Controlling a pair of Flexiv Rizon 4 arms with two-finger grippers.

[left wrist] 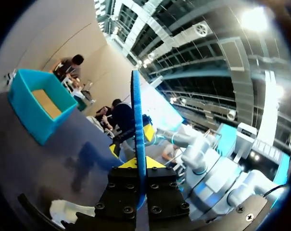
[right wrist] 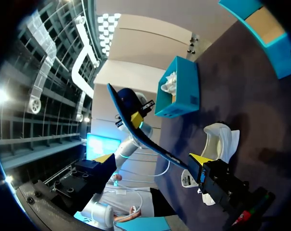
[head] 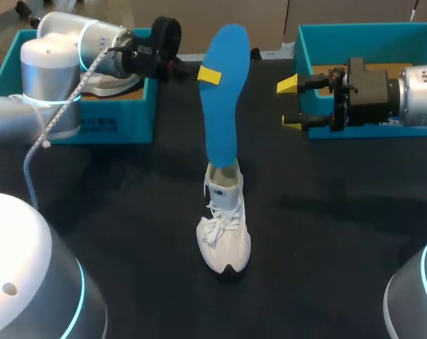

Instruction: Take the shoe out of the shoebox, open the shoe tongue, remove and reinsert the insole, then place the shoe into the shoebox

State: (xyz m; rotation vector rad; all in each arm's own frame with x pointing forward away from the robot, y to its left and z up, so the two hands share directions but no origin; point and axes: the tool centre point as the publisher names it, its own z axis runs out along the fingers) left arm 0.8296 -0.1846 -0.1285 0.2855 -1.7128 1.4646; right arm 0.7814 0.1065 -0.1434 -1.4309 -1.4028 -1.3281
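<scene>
Head view — white shoe (head: 224, 229) stands mid-table, blue insole (head: 224, 92) held in the air above it, left gripper (head: 207, 73) clamped near its top; right gripper (head: 291, 104) at insole's 3 o'clock. Left wrist: insole pinched edge-on. Right wrist — fingers (right wrist: 103, 160) spread, empty. Likely the insole step; next, steady the shoe.

open table (head: 128, 212) flanks the shoe (head: 224, 236); the upright insole (head: 221, 92) is held above its mouth

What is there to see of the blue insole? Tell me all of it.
The insole is bright blue, thin and foot-shaped, foam-like by its look. It stands nearly upright, its lower end free above the opening of the white shoe. The left claw is shut on its upper part.
</scene>
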